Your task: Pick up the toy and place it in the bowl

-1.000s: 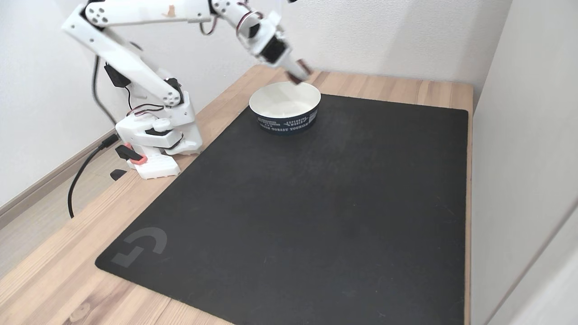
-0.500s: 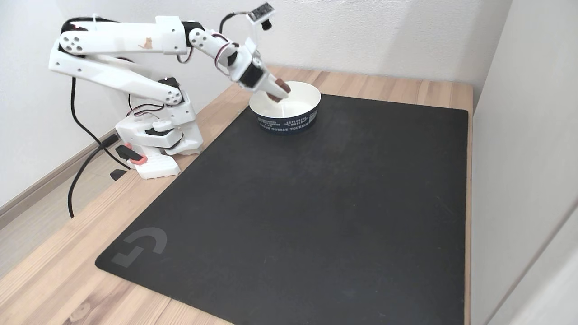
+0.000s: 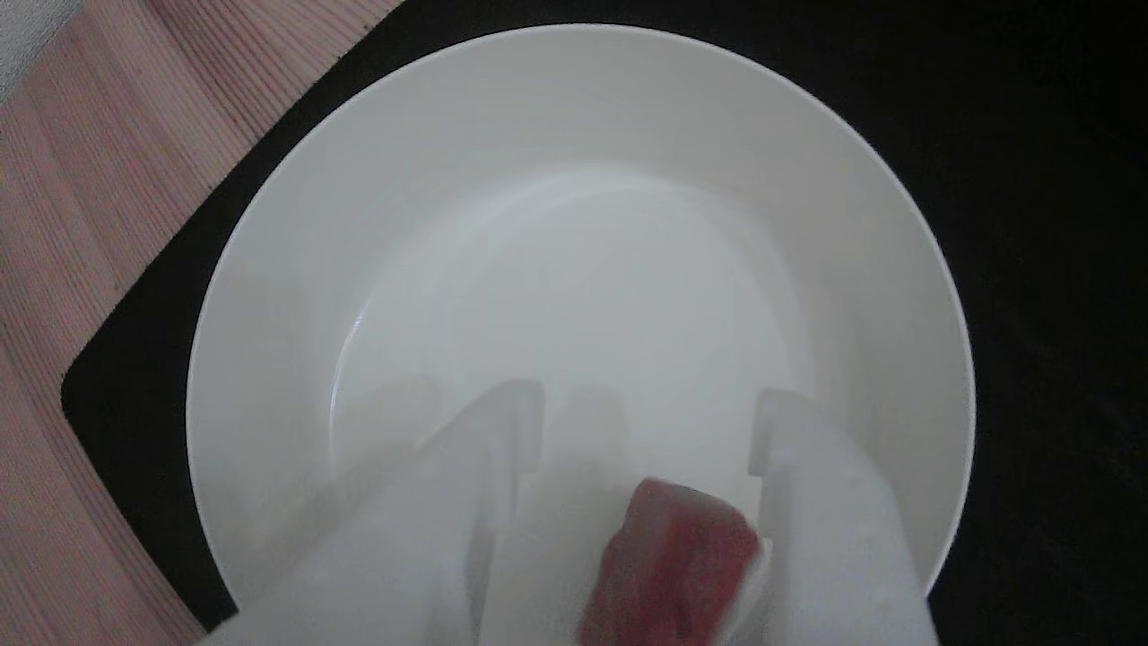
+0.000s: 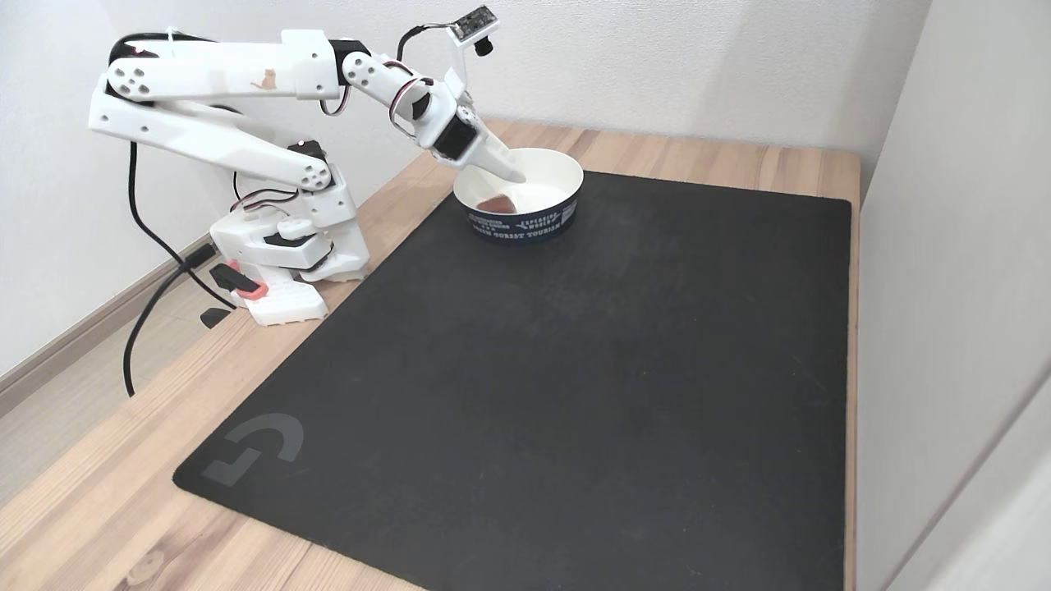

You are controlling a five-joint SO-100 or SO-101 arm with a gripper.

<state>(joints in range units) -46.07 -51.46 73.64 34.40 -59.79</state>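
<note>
The dull-red toy (image 4: 495,203) lies inside the white bowl (image 4: 525,223), against the bowl's near-left wall in the fixed view. My gripper (image 4: 514,173) hangs just over the bowl's left rim, open and holding nothing. In the other view the toy (image 3: 673,556) appears blurred low in the picture, between the two white fingers (image 3: 502,449) and close to the right one. The gripper (image 3: 641,422) stands open over the white inside of the bowl (image 3: 269,224).
The bowl stands at the far left corner of a black mat (image 4: 575,369) on a wooden table (image 4: 98,509). The arm's base (image 4: 283,263) with its cables sits left of the mat. A white wall panel (image 4: 952,246) borders the right side.
One second ago the gripper carried the toy above the bowl's far rim. It came down over the bowl, opened, and the toy dropped into the bowl.
</note>
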